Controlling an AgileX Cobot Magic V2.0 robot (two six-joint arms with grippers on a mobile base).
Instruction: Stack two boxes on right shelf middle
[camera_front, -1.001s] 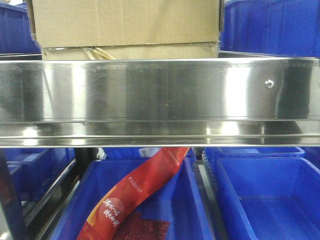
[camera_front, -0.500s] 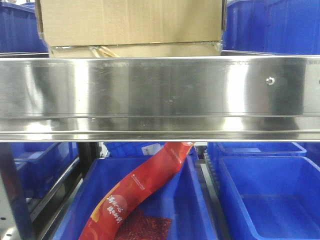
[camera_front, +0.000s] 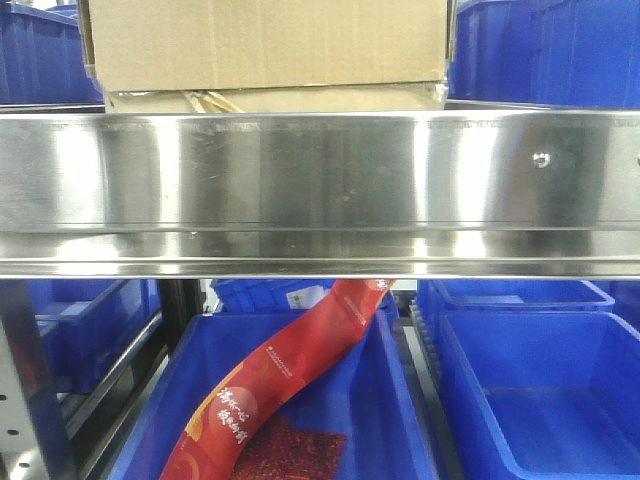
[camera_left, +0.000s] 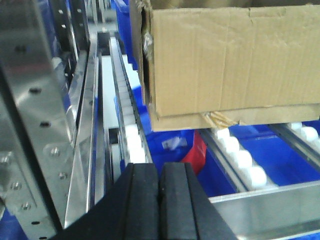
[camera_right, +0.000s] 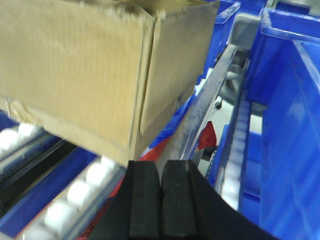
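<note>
A big brown cardboard box (camera_front: 265, 40) rests on a thin flat box (camera_front: 300, 100), both standing on the right shelf behind its shiny steel front rail (camera_front: 320, 180). The left wrist view has the big box (camera_left: 235, 60) on the flat box (camera_left: 200, 120), with white rollers underneath. My left gripper (camera_left: 160, 172) is shut and empty, below and to the left of the stack and apart from it. My right gripper (camera_right: 161, 167) is shut and empty, just below the big box's (camera_right: 75, 70) near right corner.
Blue plastic bins (camera_front: 540, 50) flank the boxes on the shelf. More blue bins (camera_front: 540, 400) stand on the level below, and one holds a red packet (camera_front: 290, 370). White roller tracks (camera_left: 240, 155) run under the stack. A perforated steel post (camera_left: 30, 100) stands at the left.
The front view has drifted a little: boxes and rail now sit slightly further right and higher, and more of the lower bins shows. The boxes stay stacked.
</note>
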